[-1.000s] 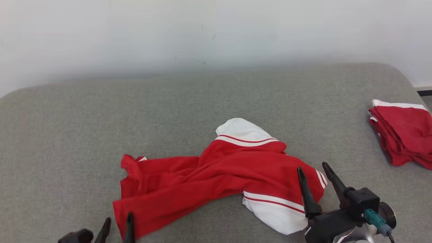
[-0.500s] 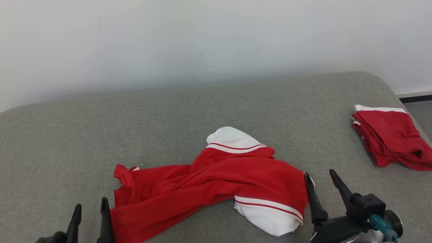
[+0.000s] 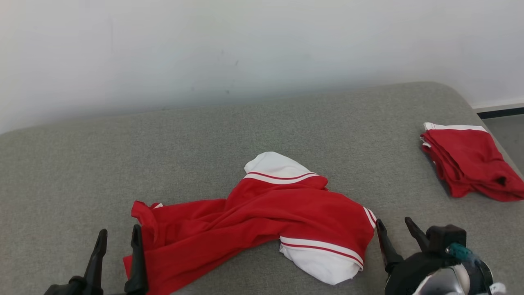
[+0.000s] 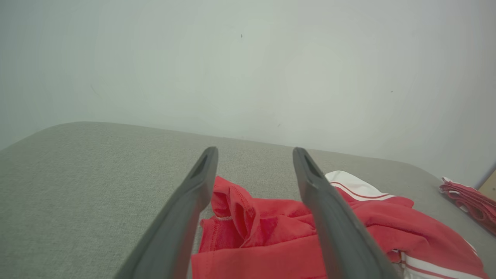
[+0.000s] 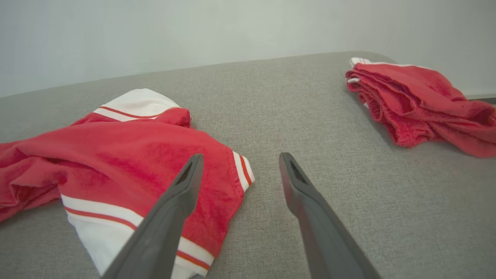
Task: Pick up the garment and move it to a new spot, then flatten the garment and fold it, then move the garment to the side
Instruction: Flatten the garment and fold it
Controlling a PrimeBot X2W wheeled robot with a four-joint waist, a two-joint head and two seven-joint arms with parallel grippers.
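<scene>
Head view: red-and-white garment point(image 3: 262, 221) lies crumpled, not yet flattened, at middle of grey pad point(image 3: 204, 139), toward pad's near edge. Left gripper point(image 3: 119, 230) and right gripper point(image 3: 394, 222) both spread wide, gripping nothing, at pad's near edge on either side of garment. Folded red pile point(image 3: 466, 159) sits at pad's right end. Move to new spot looks done; flattening, folding and shift aside remain. One second earlier, left jaws were slightly less open; now fully apart. Camera has shifted.

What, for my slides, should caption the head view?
Crumpled red garment on grey surface between open left pincer and open right pincer; folded pile aside.
</scene>
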